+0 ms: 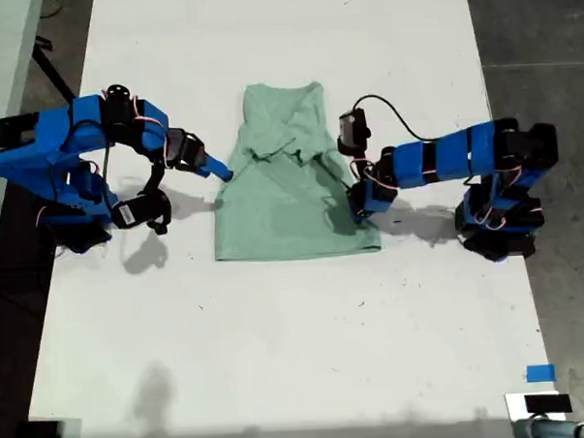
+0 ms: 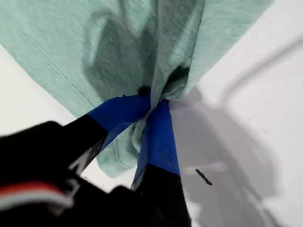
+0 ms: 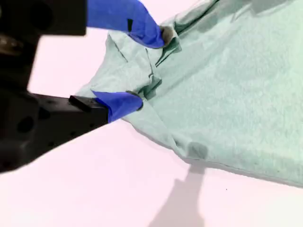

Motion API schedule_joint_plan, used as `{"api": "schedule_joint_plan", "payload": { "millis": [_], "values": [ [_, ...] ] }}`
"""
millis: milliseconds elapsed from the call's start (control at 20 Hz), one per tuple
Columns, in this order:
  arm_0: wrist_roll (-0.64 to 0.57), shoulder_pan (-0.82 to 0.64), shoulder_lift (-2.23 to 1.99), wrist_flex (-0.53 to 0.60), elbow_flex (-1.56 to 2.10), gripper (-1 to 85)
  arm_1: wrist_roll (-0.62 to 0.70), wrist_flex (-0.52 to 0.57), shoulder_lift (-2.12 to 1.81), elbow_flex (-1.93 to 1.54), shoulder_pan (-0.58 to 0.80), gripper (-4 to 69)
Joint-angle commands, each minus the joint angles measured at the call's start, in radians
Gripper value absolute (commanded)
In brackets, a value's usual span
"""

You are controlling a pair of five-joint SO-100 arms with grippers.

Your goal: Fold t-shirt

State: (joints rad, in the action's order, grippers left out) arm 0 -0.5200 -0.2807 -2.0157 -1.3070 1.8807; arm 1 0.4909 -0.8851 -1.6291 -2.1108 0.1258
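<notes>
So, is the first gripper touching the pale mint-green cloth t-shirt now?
Touching. In the first wrist view my first gripper has its blue-taped jaws closed on a bunched fold of the pale mint-green cloth t-shirt, with the cloth pinched between the tips.

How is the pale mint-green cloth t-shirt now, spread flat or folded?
Partly folded: the pale mint-green cloth t-shirt has both sleeves turned inward over its chest, while its lower body lies flat, unfolded.

Plain mint-green cloth on white, blue-and-black arms

The t-shirt (image 1: 291, 195) was a pale mint green with no print, on a white table (image 1: 278, 336). Both arms were bright blue with black joints; my first gripper (image 2: 154, 101) and my second gripper (image 3: 151, 68) had blue-taped fingers on black bodies. A blue tape scrap (image 1: 540, 373) sat near the exterior view's right.
</notes>
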Motion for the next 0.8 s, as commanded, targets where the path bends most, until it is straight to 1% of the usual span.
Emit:
{"api": "schedule_joint_plan", "payload": {
  "millis": [0, 150, 300, 400, 600, 750],
  "values": [
    [0.003, 0.008, -0.003, 0.014, -0.014, 21.4, -0.014, -0.129, -0.008, 0.112, 0.002, -0.9],
    [0.003, 0.009, -0.003, 0.014, -0.008, 21.4, -0.025, -0.311, -0.017, 0.279, -0.008, -0.9],
    [0.003, 0.012, -0.005, 0.014, -0.005, 21.4, -0.041, -0.414, 0.020, 0.483, -0.018, -0.9],
    [0.005, 0.012, -0.008, 0.014, 0.000, 21.4, -0.063, -0.416, 0.101, 0.618, -0.040, -0.9],
    [0.005, 0.012, -0.011, 0.015, 0.003, 21.4, -0.140, -0.416, 0.448, 1.017, -0.103, -0.9],
    [0.009, 0.011, -0.018, 0.015, 0.017, 21.5, -0.204, -0.387, 0.618, 1.163, -0.120, -1.3]
  ]
}}
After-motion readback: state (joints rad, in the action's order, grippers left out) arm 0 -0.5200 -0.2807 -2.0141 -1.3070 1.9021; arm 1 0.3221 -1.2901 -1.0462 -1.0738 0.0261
